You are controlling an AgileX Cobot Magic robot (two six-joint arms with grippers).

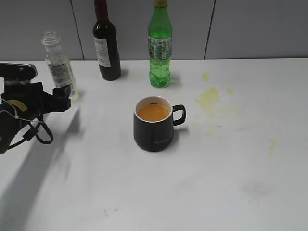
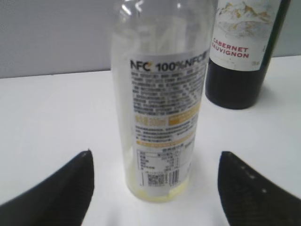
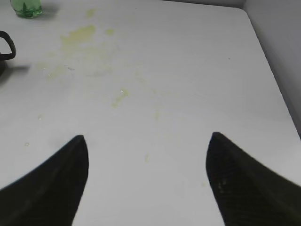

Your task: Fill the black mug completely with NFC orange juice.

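The black mug (image 1: 154, 126) stands mid-table, handle to the right, with orange juice (image 1: 153, 111) close to its white rim. Its handle shows at the left edge of the right wrist view (image 3: 6, 46). The clear NFC bottle (image 1: 59, 65) stands upright at the back left, almost empty, with a pale yellow film at its base (image 2: 160, 110). My left gripper (image 2: 155, 165) is open just in front of the bottle, jaws apart on either side and not touching it. In the exterior view it (image 1: 65, 100) is beside the bottle's base. My right gripper (image 3: 146, 141) is open over bare table.
A dark wine bottle (image 1: 106, 43) and a green soda bottle (image 1: 160, 45) stand at the back, behind the mug. The wine bottle also shows in the left wrist view (image 2: 242, 52). Yellowish juice stains (image 1: 210, 98) mark the table right of the mug. A grey wall runs behind.
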